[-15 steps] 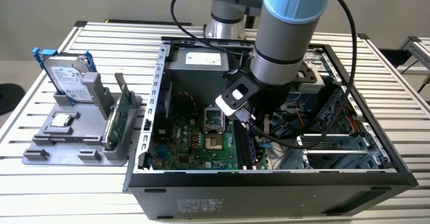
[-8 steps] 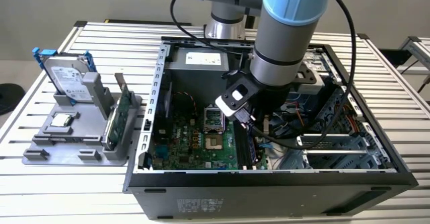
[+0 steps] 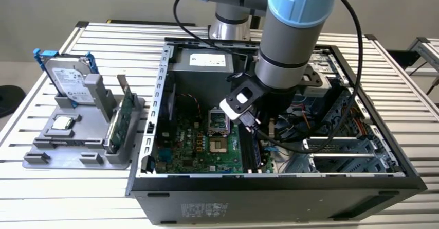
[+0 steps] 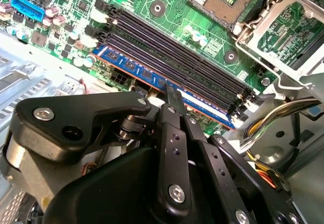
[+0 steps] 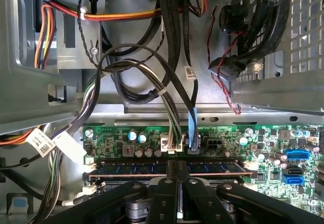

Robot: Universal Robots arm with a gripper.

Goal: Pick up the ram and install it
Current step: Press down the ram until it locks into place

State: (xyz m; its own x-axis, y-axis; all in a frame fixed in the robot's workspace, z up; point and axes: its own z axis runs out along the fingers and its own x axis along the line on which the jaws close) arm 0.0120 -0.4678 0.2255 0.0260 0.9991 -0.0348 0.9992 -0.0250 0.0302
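Ram (image 4: 152,75) sits at the outermost memory slot of the motherboard (image 4: 172,1), its blue-green edge running right under the jaws, and the gripper (image 4: 169,90) is down on it inside the open computer case (image 3: 164,85). In the second wrist view the two dark fingers (image 4: 172,100) meet over the stick's top edge near its middle, closed to a narrow gap that looks no wider than the board itself, so I judge that they have hold of it or are pressing on it; the exact contact is hidden behind the finger tips. In the first wrist view the stick (image 5: 136,168) lies level just ahead of the jaws, spanning from one pale slot latch (image 5: 90,169) to the other at the far end.

The pick-up is done, going by where the stick now is. It appears lowered into the slot, with three empty dark slots (image 4: 167,42) beyond it, away from the jaws. Whether it is fully seated and the latches have snapped in I cannot tell. What remains, as far as shown, is the last press home and letting go.

Off to the side of the arm on the tabletop (image 3: 69,198), a grey holder (image 3: 75,136) carries a hard drive (image 3: 69,77) and a green card (image 3: 122,121).
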